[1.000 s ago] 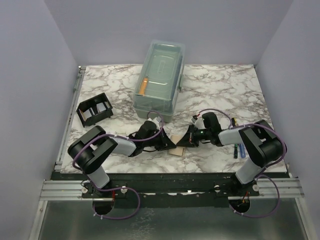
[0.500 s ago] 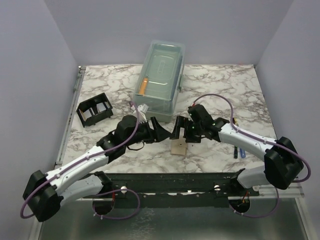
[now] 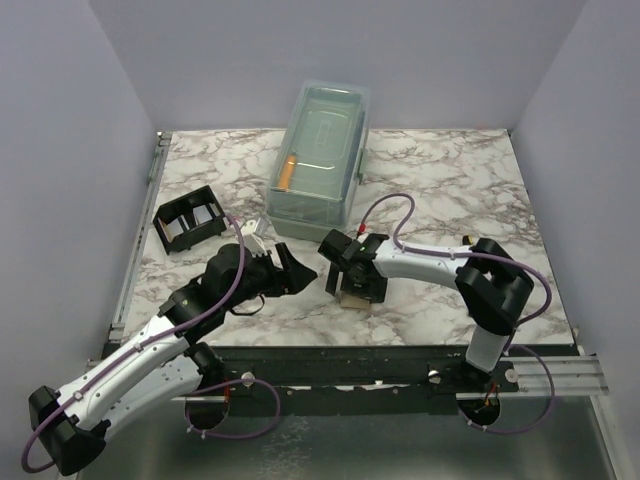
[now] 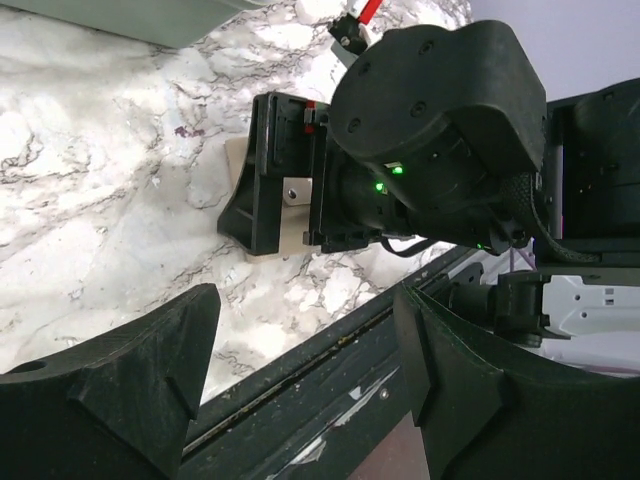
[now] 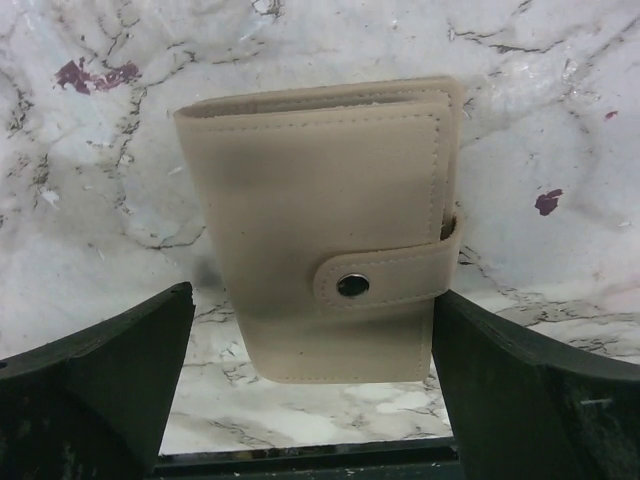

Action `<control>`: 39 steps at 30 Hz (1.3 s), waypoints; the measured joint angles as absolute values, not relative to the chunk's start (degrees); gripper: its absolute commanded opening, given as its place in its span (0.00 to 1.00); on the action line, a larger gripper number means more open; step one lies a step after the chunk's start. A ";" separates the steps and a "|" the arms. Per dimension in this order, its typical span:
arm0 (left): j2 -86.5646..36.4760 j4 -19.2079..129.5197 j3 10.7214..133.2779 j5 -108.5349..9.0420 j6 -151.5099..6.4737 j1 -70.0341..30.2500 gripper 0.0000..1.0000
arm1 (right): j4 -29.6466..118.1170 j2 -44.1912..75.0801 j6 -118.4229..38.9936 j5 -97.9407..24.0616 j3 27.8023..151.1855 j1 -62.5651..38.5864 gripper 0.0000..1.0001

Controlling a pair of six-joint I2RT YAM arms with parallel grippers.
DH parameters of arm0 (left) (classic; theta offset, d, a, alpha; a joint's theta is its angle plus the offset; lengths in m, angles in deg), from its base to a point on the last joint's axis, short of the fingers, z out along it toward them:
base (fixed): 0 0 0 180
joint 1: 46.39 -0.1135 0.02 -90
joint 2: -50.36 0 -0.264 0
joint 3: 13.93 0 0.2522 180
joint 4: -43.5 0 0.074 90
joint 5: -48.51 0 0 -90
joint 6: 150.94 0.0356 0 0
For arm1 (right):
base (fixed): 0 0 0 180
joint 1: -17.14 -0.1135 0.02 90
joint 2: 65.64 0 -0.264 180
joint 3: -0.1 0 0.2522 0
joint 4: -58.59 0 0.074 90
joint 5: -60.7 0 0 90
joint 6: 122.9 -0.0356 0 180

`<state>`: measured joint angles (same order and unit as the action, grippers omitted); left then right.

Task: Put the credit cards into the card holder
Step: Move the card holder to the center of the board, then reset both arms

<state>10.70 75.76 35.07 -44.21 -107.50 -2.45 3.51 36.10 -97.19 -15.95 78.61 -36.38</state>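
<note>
The black card holder (image 3: 189,219) sits at the table's left, far from the right gripper. Two pale flat shapes, seemingly credit cards (image 3: 206,214), stand in its slots. A tan wallet with a snap strap (image 5: 320,230) lies flat near the front middle, and it also shows in the left wrist view (image 4: 236,170). My right gripper (image 3: 352,287) hangs over the wallet, open, its fingers (image 5: 120,370) either side of the wallet's near end and apart from it. My left gripper (image 3: 296,268) is open and empty, left of the wallet and pointing at the right gripper (image 4: 275,175).
A large clear lidded box (image 3: 322,160) with an orange item inside (image 3: 287,172) stands at the back middle, just beyond both grippers. The table's black front rail (image 4: 330,350) runs close below the left gripper. Grey walls close in the left and right sides.
Both arms unfolded from their tucked pose and both grippers opened. The right gripper turned in place over the tan wallet. The left gripper drew back to the left.
</note>
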 measured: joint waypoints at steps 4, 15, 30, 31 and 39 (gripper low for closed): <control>11.47 76.85 35.05 -44.21 -107.35 -2.45 0.77 | 0.95 37.76 -99.75 -12.68 80.36 -37.10 0.87; 13.61 77.44 35.14 -44.21 -106.94 -2.45 0.77 | 3.20 33.71 -93.11 -1.29 75.24 -22.50 0.53; 13.57 83.48 45.30 -44.18 -105.17 -2.45 0.77 | 23.20 42.26 -60.58 -3.06 92.14 13.15 1.00; 13.59 84.07 46.18 -44.18 -104.79 -2.45 0.78 | 23.09 43.20 -60.28 -3.08 92.58 13.13 1.00; 11.01 88.37 58.11 -43.00 -100.47 -2.45 0.81 | 11.40 37.52 -56.47 -9.92 99.72 12.49 1.00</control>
<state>11.01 88.37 58.11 -43.00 -100.47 -2.45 11.40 37.52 -56.47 -9.92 99.72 12.49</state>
